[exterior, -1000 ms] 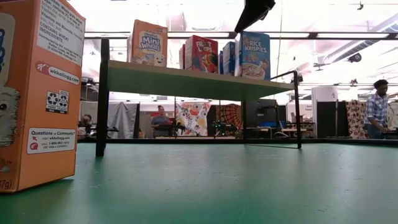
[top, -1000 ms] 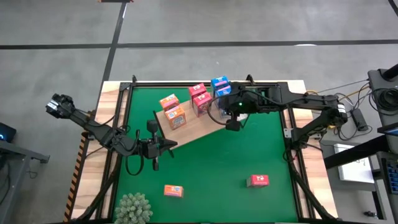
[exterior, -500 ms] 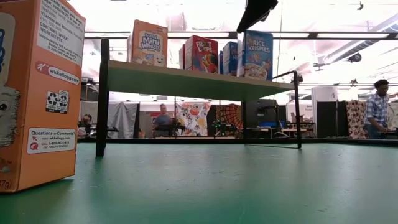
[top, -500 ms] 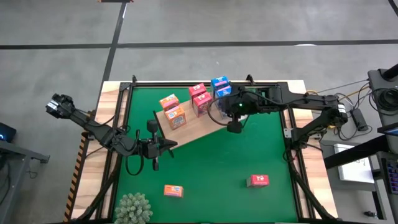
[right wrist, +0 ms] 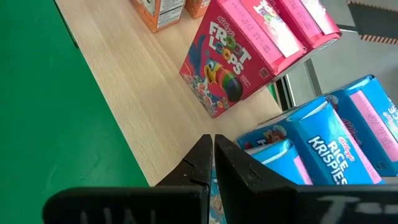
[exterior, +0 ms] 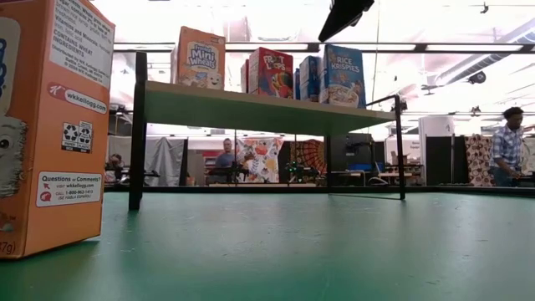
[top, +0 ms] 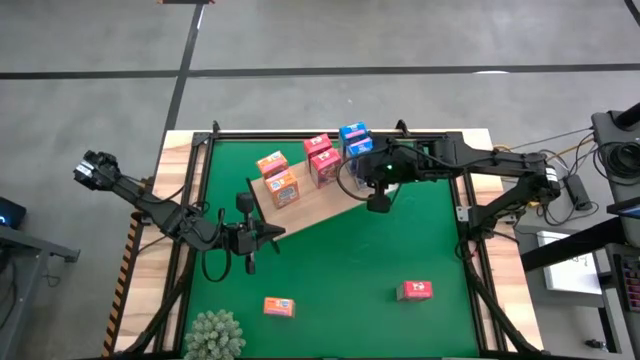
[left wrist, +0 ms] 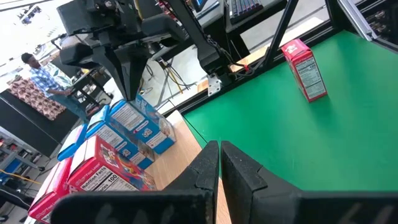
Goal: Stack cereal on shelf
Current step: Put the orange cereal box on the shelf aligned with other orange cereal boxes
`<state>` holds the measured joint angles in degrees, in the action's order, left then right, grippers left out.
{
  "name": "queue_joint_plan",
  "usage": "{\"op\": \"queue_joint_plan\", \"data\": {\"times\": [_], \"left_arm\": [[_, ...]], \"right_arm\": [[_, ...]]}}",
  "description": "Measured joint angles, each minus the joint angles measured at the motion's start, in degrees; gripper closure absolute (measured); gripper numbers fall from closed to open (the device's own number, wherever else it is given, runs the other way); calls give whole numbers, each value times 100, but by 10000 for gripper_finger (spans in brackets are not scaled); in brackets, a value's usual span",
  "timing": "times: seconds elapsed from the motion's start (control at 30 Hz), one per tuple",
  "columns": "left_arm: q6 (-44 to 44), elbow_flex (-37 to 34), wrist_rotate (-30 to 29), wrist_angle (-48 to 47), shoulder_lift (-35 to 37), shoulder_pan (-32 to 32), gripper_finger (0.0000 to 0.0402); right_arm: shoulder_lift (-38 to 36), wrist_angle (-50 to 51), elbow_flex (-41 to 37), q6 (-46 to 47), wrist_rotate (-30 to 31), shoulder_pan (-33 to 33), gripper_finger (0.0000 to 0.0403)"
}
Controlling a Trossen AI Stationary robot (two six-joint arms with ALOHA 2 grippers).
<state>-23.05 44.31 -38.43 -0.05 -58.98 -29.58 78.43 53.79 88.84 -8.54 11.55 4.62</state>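
Right pincer [top: 377, 203], closed and empty, hovers at the shelf [top: 318, 203] edge beside the blue cereal boxes [top: 355, 139]; left pincer [top: 277, 233] closed near the other end; plant [top: 214, 334] at desk corner

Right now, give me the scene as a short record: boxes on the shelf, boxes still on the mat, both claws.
shelf: light-wood board on a dark frame, set at an angle on the green mat
on shelf: two orange boxes, pink-red boxes, blue boxes
on mat: one orange box, one pink-red box
right claw: shut, empty, over the shelf's edge beside the blue boxes
left claw: shut, empty, at the shelf's near-left corner
plant: near-left corner of mat
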Motion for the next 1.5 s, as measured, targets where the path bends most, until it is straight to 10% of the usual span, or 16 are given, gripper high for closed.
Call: {"op": "queue_joint_plan", "data": {"times": [0.63,1.5], "left_arm": [[0,2,-1,0,0,0,402],[1644,492,197,-46,-130,0,390]], "right_arm": [[-220,-127,-56,107,50,-658,394],[-849,-4225,-3246,-1051,55,-1888,394]]}}
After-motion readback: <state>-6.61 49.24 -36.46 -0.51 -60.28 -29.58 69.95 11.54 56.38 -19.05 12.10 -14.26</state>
